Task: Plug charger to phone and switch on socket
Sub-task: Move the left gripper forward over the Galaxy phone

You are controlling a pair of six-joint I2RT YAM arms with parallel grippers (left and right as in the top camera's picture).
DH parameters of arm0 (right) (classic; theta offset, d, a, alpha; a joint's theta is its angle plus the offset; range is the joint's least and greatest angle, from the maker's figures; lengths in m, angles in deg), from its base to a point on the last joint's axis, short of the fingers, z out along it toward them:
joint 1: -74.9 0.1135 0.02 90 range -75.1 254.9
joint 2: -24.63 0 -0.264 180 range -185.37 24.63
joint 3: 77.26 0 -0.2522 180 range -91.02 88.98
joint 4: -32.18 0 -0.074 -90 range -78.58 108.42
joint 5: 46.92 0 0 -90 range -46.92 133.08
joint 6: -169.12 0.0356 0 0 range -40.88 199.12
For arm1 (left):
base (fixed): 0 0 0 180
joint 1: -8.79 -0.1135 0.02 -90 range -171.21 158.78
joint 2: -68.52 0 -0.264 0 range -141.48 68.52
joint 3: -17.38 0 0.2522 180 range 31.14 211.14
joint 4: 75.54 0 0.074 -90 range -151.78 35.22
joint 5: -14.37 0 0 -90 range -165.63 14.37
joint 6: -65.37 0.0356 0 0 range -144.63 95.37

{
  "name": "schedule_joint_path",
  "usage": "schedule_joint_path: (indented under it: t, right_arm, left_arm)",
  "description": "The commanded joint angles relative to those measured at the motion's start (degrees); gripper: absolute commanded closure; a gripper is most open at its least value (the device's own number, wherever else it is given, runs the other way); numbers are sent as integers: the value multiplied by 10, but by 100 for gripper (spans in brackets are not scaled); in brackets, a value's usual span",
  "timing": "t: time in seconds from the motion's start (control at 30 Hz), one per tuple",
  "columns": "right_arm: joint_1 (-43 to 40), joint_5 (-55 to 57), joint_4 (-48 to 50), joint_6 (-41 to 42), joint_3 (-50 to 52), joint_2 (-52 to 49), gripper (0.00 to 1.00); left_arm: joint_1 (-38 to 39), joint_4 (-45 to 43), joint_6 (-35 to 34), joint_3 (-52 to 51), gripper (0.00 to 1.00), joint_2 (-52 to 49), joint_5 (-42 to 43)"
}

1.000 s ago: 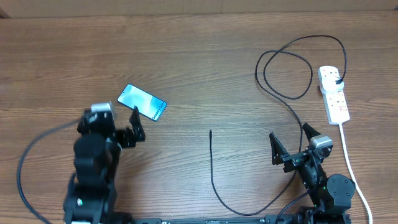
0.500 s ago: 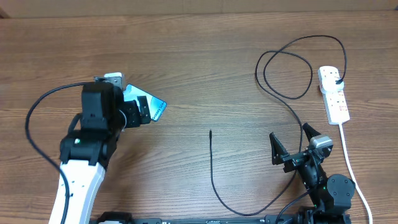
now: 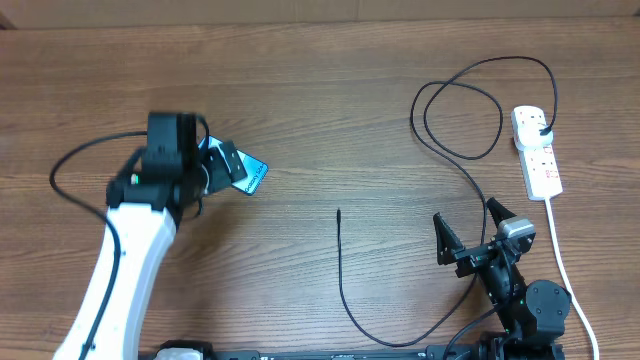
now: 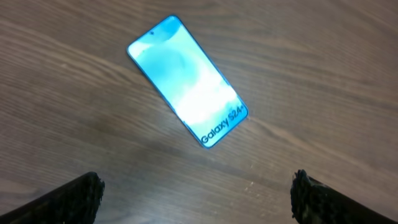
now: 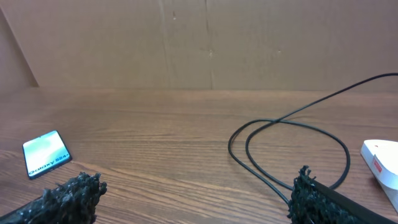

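The phone [image 3: 250, 173] lies face up on the wood table, its blue-teal screen with "Galaxy" text clear in the left wrist view [image 4: 186, 87] and small in the right wrist view [image 5: 45, 153]. My left gripper [image 3: 222, 164] hovers over the phone, open and empty, partly hiding it from overhead. The charger cable [image 3: 340, 270] runs from its free connector tip [image 3: 339, 212] in a loop to a black plug [image 3: 543, 131] in the white socket strip [image 3: 536, 152]. The cable also loops through the right wrist view [image 5: 286, 124]. My right gripper [image 3: 474, 228] is open and empty at the front right.
The socket's thick white cord [image 3: 562, 262] runs down the right side past my right arm. A brown cardboard wall [image 5: 199, 43] stands behind the table. The strip's end shows at the right edge of the right wrist view [image 5: 380, 157].
My left arm has swung forward and up the table, bringing the open gripper from beside the phone to over it. The right arm, cable and socket have not moved.
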Motion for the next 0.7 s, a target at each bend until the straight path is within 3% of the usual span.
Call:
schedule_joint_path:
  t: [0.0, 0.3, 0.67]
  right_arm:
    - [2, 3, 2, 0, 0, 6, 0]
    - [2, 3, 2, 0, 0, 6, 0]
    - [2, 3, 2, 0, 0, 6, 0]
  left_arm:
    - [-3, 43, -75, 107, 0, -62, -27]
    - [-3, 186, -176, 284, 0, -194, -26]
    - [-3, 187, -176, 291, 0, -211, 9]
